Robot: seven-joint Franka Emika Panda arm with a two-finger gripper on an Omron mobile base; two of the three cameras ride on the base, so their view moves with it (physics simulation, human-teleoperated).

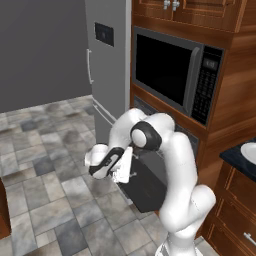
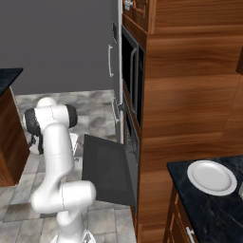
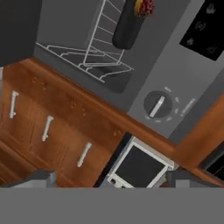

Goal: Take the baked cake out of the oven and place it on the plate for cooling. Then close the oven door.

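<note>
The oven door (image 2: 107, 173) is hanging partly open, its dark panel dropped down and jutting out from the oven (image 2: 131, 137) in the wooden cabinet column. The white arm (image 2: 54, 156) is standing just beside the door's outer edge, over the tiled floor (image 2: 95, 107). The plate (image 2: 211, 177) is sitting bare near the dark bench's (image 2: 199, 209) front left corner.

We stand in a home kitchen: a built-in microwave (image 1: 175, 75) sits above a steel wall oven (image 3: 131, 65) with its oven door (image 2: 107, 168) dropped open, framed by reddish wood cabinets (image 2: 190, 80). We see a grey refrigerator (image 1: 107, 65), stone-tile floor (image 1: 45, 150) and 1 white plate (image 2: 211, 177) on a dark counter (image 2: 209, 209).
</note>
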